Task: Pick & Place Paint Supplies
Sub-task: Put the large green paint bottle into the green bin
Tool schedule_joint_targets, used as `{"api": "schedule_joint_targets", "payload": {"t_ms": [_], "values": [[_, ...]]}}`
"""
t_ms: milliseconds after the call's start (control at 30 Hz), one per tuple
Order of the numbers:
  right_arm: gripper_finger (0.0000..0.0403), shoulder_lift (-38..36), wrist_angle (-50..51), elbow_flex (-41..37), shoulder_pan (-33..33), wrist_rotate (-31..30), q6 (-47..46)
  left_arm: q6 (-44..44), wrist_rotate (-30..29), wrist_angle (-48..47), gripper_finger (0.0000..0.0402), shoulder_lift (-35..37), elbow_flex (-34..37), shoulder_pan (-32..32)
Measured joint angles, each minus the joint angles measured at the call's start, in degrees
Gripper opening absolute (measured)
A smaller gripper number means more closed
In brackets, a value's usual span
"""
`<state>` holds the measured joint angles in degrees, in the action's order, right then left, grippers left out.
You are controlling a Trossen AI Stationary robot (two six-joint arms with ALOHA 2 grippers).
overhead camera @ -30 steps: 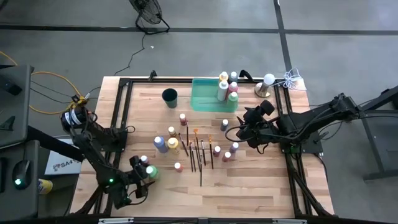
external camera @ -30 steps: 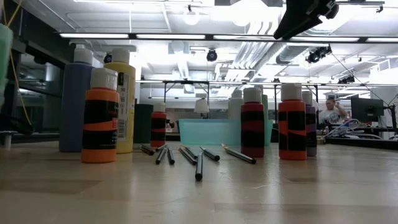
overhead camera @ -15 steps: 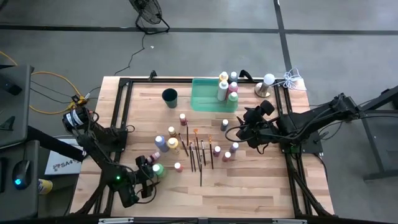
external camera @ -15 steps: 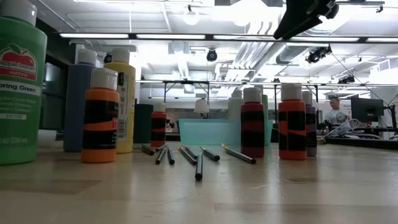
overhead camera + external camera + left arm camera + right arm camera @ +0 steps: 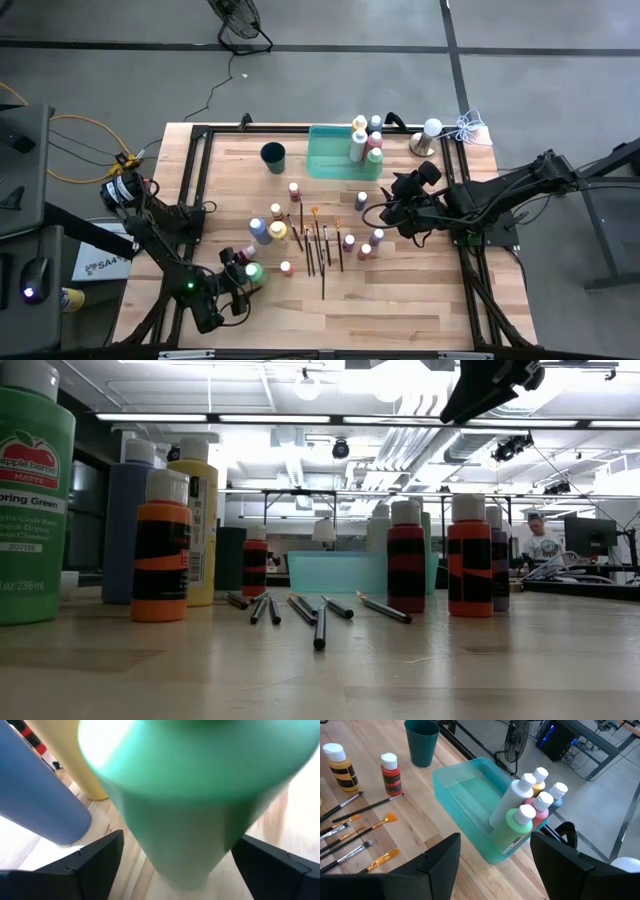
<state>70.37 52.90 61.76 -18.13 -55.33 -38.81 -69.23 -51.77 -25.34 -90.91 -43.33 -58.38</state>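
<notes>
A large green paint bottle [image 5: 254, 270] [image 5: 30, 500] stands upright on the wood near the table's near-left corner. My left gripper [image 5: 248, 272] is open, one finger on each side of the bottle [image 5: 190, 795]. A blue bottle [image 5: 259, 231] and a yellow bottle [image 5: 278, 232] stand just beyond it. Several paintbrushes [image 5: 320, 245] lie flat mid-table among small bottles. The green tray [image 5: 325, 160] holds several bottles [image 5: 362, 140] at its right end. My right gripper [image 5: 378, 212] [image 5: 495, 865] hovers open and empty, right of the brushes. My left gripper straddles the green bottle's lower body [image 5: 150, 855], coming at it slanting down from the table's left. The fingers [image 5: 100, 860] stand very close to its sides, but I cannot tell whether they touch. The bottle rests on its base on the table.
A dark round cup [image 5: 273, 156] stands left of the tray. An orange bottle [image 5: 286, 267] and red bottles [image 5: 350, 242] stand around the brushes. Black frame rails [image 5: 192, 190] run along the table's edges. Bare wood [image 5: 380, 310] lies along the near right side.
My left gripper has moved toward the table's right and a little toward its far edge. The green bottle moved with it, still upright on the wood, and stands closer to the blue and yellow bottles. Over the last half second both have hardly moved.
</notes>
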Motion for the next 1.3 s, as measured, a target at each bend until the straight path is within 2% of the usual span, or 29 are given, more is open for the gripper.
{"api": "schedule_joint_targets", "payload": {"t_ms": [300,600,900,1067,1300], "values": [[0.0235,0.00,0.00,0.00,0.00,0.00,0.00,1.11,2.12,0.07,0.0266,0.00,0.00,2.99],[0.0235,0.00,-0.74,0.00,0.00,0.43,0.12,5.02,2.91,-0.13,0.0173,2.07,0.04,2.88],[0.0235,0.02,-4.26,0.00,0.00,2.54,2.90,11.75,1.28,-0.09,0.0162,10.00,0.04,2.92],[0.0235,0.02,-13.38,0.00,0.00,6.72,11.78,17.67,-0.95,-0.10,0.0161,15.64,0.04,3.41],[0.0235,0.02,-27.47,0.02,0.00,14.99,24.11,28.78,0.63,2.17,0.0160,23.03,0.04,8.37]]}}
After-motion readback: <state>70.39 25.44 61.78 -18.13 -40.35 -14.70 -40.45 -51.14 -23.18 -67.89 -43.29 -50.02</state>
